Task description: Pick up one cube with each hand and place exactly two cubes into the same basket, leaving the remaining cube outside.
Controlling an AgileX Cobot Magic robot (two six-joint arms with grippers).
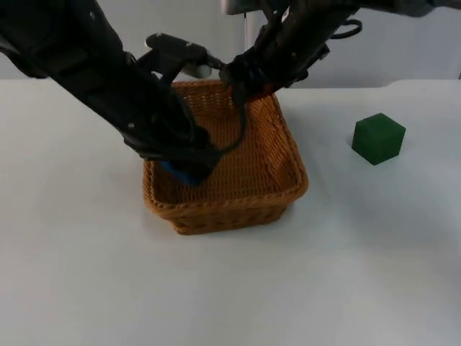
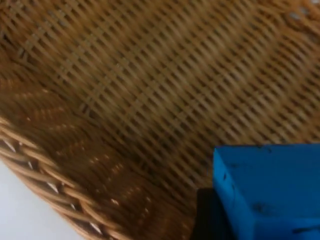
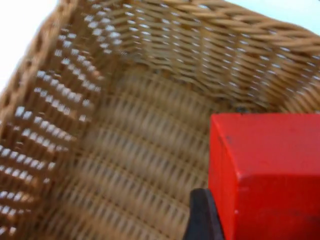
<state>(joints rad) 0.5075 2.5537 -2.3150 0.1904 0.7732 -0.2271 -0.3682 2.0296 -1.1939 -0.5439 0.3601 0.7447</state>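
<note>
Wicker basket (image 1: 281,189) | L claw (image 1: 189,171) w/ blue cube (image 2: 267,192) inside | green cube (image 1: 378,138) outside

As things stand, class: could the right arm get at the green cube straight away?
Probably not at once. The right gripper is over the basket, shut on the red cube. The green cube sits alone on the table with open space around it, so only that load hinders it.

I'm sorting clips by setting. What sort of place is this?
Probably a robot test bench, not a home: a bare white table against a grey wall, with just a wicker basket and plain coloured cubes, such as the green cube.
</note>
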